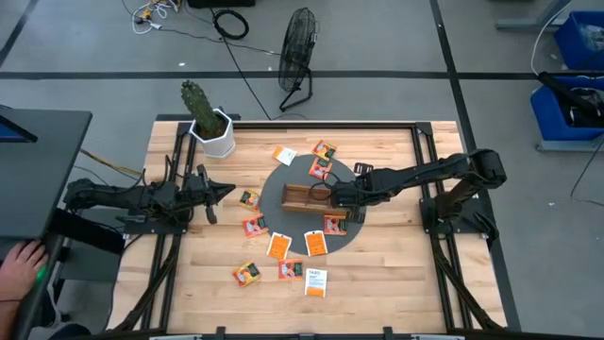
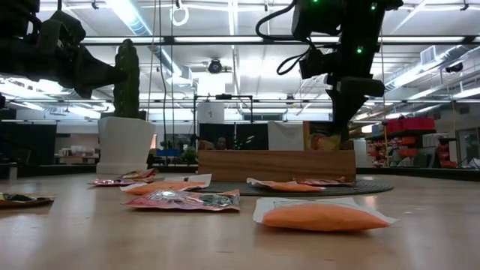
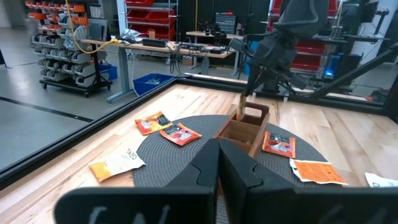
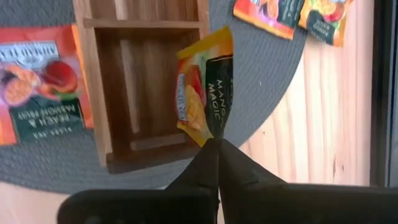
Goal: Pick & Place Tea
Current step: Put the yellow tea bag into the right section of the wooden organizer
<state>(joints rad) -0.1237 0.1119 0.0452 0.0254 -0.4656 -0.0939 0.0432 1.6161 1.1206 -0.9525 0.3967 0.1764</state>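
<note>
The brown wooden tray (image 1: 304, 196) stands on a round dark mat (image 1: 283, 212) in the middle of the table. My right gripper (image 4: 217, 144) hangs over the tray's right end (image 1: 327, 194), shut on one yellow-orange tea sachet (image 4: 205, 87). Several more tea sachets lie flat around the tray, on the mat (image 1: 334, 225) and on the wood (image 1: 249, 198), one of them white (image 1: 315, 282). My left gripper (image 3: 219, 163) waits shut and level at the table's left side (image 1: 225, 192), holding nothing. My right gripper pinches the sachet by one end (image 4: 215, 132) between its two fingertips. The fingers slant down from the table's right side. The sachet hangs below them, bowed, over a tray compartment (image 4: 146, 93). In the low view the tray's wall (image 2: 276, 165) hides its lower end (image 2: 325, 139).
A cactus in a white pot (image 1: 212, 130) stands at the table's far left corner. Black frame rails (image 1: 427, 179) run along the table's sides. A person's hand (image 1: 21, 257) rests at a dark desk left of the table. Bare wood lies at the near right (image 1: 396, 274).
</note>
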